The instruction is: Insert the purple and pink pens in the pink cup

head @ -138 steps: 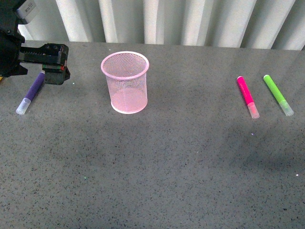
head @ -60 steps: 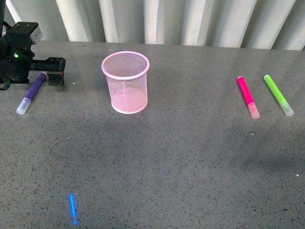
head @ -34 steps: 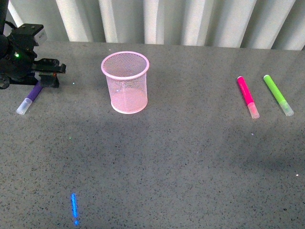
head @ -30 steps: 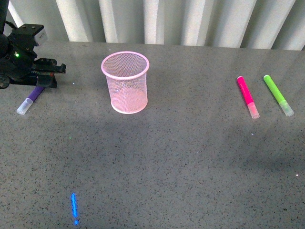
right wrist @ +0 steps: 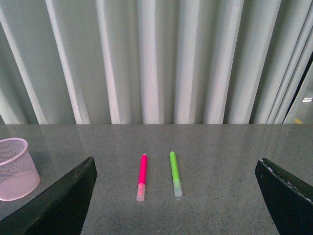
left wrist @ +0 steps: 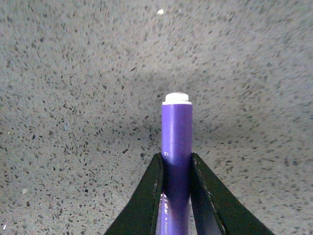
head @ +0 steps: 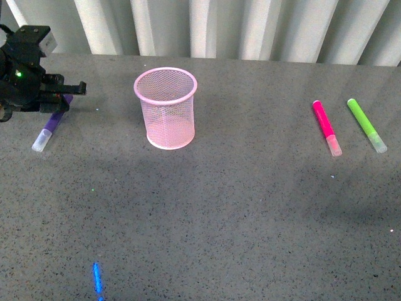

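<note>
Squarely, the purple pen [left wrist: 176, 127] sits pinched inside the left gripper [left wrist: 176, 159].

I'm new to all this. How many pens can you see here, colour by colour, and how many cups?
purple pen: 1, clamped in the left gripper
pink pen: 1
green pen: 1
pink cup: 1
Total: 4 things, 3 pens and 1 cup
</note>
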